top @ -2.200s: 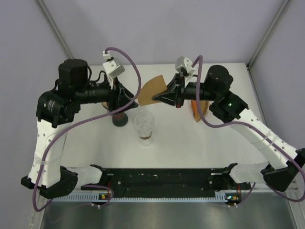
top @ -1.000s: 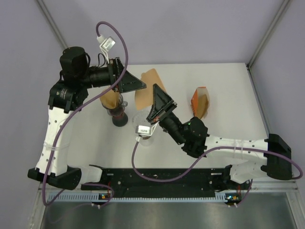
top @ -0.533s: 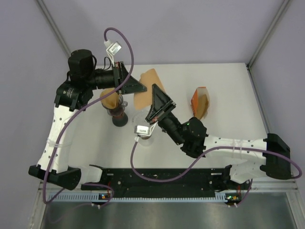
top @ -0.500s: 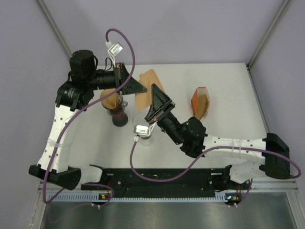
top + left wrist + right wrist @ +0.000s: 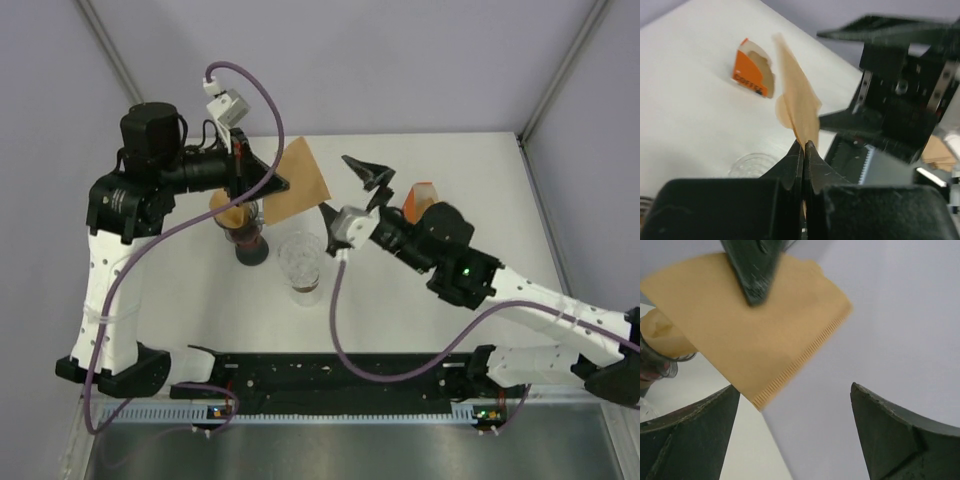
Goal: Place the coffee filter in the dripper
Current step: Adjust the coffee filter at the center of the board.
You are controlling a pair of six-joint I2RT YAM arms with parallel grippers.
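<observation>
- While the coffee filter is pinched flat between the shut jaws of the left gripper, it is held up in the air and fans out beyond the fingertips.
- On the left wrist view, the left gripper is seen clamped on the lower edge of the paper. The coffee filter is shown almost edge-on, rising straight out from the jaws.
- Past those jaws and off to one side, an orange filter box is seen lying on the table, and a clear glass is caught just under the fingertips.
- The dripper is found below and just behind the left jaws, seated on a dark base, with tan showing at its mouth. The held paper is up beside it, not seated in it.
- The right gripper is spread wide and grips nothing. The paper is just ahead of its open jaws and apart from them.
- Through the right wrist camera, the coffee filter is framed above and between the two wide-set fingers, and the dripper is glimpsed off beyond one of them.
</observation>
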